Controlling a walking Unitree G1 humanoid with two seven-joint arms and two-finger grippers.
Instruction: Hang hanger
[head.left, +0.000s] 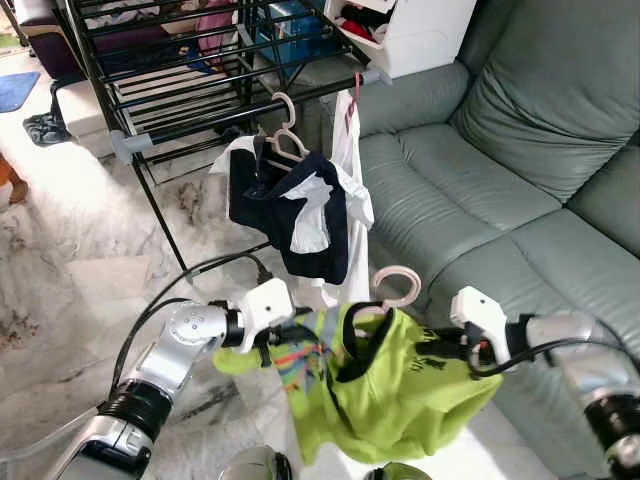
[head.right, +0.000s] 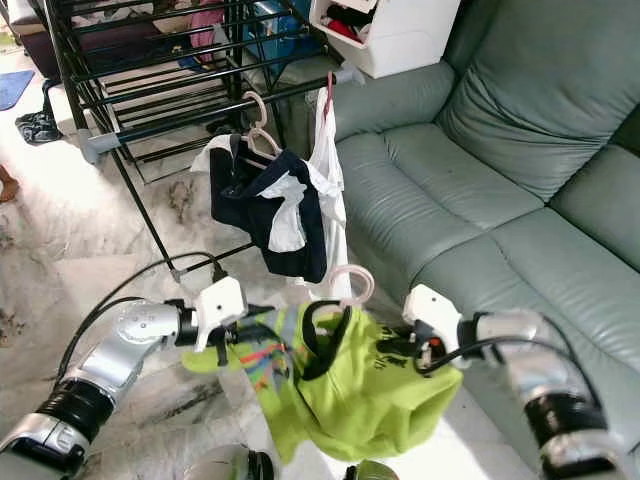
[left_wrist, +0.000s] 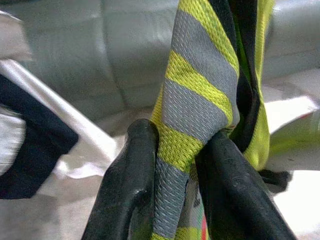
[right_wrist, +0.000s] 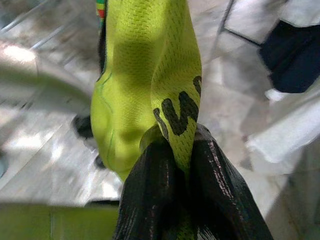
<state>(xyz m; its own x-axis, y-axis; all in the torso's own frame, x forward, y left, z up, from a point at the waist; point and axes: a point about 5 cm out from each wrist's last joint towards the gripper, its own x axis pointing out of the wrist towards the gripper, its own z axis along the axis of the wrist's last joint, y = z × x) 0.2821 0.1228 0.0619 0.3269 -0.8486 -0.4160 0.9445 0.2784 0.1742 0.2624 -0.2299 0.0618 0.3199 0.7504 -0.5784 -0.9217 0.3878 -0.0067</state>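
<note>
Marble floor (head.left: 70, 250), grey-green leather sofa (head.left: 470, 190). Lime-green mesh shirt on a pale pink plastic hanger (head.left: 397, 283) hangs stretched between both grippers. Left gripper (left_wrist: 172, 165) clamped on its grey-striped shoulder; right gripper (right_wrist: 182, 160) clamped on the printed shoulder. Beyond the fingers, black metal drying rack (head.left: 200, 70) carries a navy-and-white garment (head.left: 295, 205).

Floor (head.left: 80, 230): pale marble tile, grey veining. Black drying rack (head.left: 190, 70) stands on it at 11 o'clock, legs down to the tiles. Grey-green sofa (head.left: 470, 190) sits on it from 1 to 4 o'clock, just beside the rack's end. Blue mat (head.left: 14, 90) lies at 10 o'clock by the edge. Dark bundle (head.left: 42, 128) lies beside the rack's foot.
</note>
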